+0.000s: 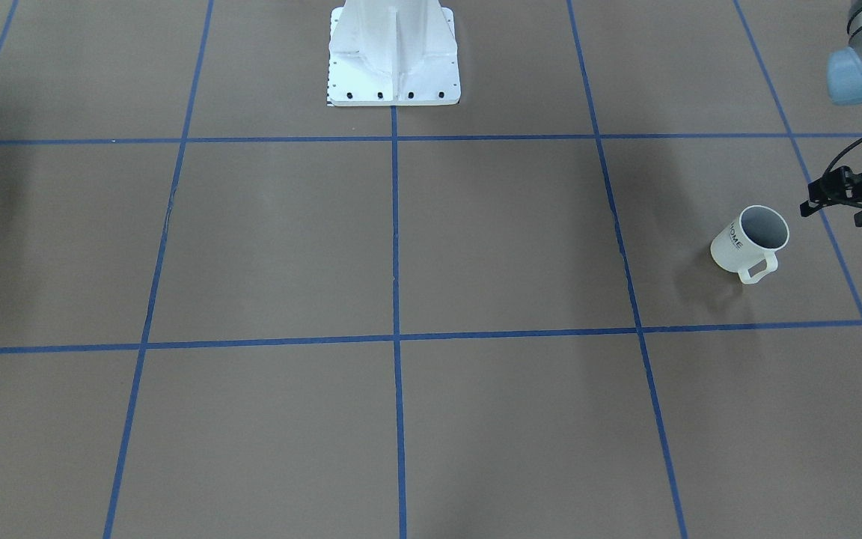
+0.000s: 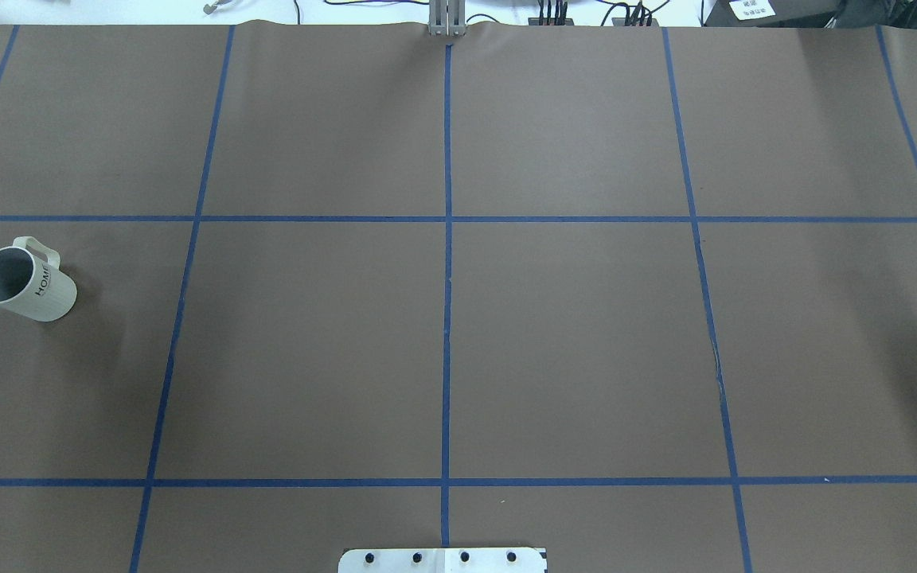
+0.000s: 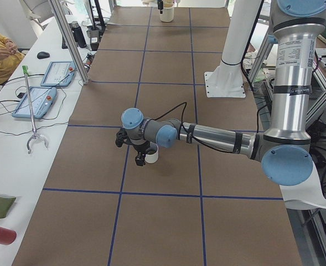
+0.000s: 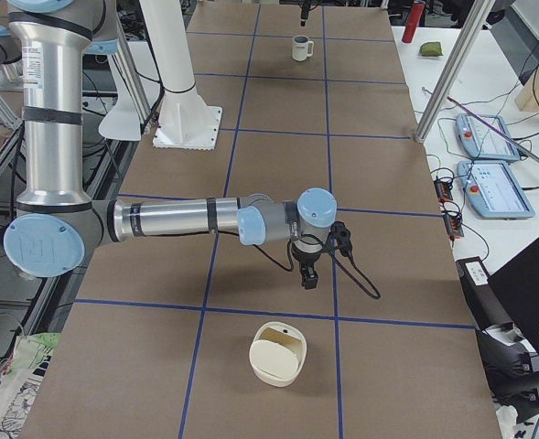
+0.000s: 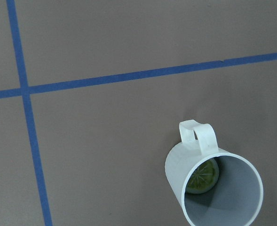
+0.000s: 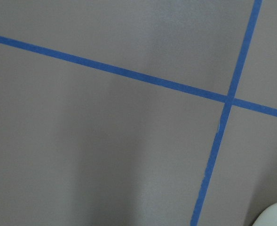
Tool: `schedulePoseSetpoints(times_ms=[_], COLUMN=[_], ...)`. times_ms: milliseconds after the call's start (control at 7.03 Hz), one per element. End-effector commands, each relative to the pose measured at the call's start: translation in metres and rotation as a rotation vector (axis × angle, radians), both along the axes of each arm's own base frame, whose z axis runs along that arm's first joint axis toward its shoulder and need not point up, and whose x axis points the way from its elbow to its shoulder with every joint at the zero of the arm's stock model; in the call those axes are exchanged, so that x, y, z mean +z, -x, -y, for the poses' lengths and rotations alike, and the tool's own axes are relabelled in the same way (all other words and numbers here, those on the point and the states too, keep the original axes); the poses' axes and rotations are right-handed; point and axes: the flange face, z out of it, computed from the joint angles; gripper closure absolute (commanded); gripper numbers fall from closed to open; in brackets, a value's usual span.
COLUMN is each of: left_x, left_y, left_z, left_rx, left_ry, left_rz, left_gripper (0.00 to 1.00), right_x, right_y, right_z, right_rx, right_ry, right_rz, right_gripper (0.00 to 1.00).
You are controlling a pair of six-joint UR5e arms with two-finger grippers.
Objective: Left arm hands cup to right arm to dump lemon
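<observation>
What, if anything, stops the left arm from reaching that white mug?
Probably nothing, so likely yes: the left gripper hovers close beside the upright cup, with nothing visible between them.

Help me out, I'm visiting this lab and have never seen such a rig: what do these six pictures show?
This is a robot with two jointed arms, each ending in a two-finger gripper, working over a brown table marked with blue tape. Two pictures look down on the table, one from behind the robot and one from across it. Two look along it from either end. Two come from cameras on the wrists.

A white cup lettered HOME stands upright on the table. The lemon piece inside it shows only in the left wrist view. The left gripper hovers close by, not touching the cup. At the other end, the right gripper hangs near a cream bowl-like container. Neither gripper visibly holds anything, and both are open.
</observation>
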Motion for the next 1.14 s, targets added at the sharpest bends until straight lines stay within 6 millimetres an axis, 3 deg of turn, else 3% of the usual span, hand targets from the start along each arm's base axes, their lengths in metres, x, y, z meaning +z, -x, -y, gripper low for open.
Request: schedulePoseSetpoints(times_ms=[0,142,569,711,854,996], left_x=[-0.003,-0.005,0.004,0.007,0.006,0.005], left_y=[-0.028,-0.047,-0.065,-0.069,-0.07,-0.071], left_z=[0.004,0.002,0.006,0.007,0.008,0.009], left_rx=[0.044,0.075,0.101,0.107,0.108,0.108], left_ry=[-0.024,-0.044,-0.039,-0.036,-0.037,-0.037], left_rz=[0.019,0.032,0.056,0.058,0.057,0.057], left_gripper=[0.04,0.05,0.13,0.22,0.4,0.65], right_x=[0.002,0.003,0.006,0.006,0.005,0.004], right_y=[0.005,0.005,0.006,0.006,0.006,0.006], right_z=[0.001,0.001,0.001,0.001,0.003,0.004], right_rx=[-0.01,-0.01,-0.012,-0.012,-0.012,-0.013], right_ry=[0.004,0.004,0.007,0.009,0.006,0.001], right_rz=[0.001,0.001,0.0,0.0,0.001,0.001], right_gripper=[0.0,0.0,0.0,0.0,0.0,0.0])
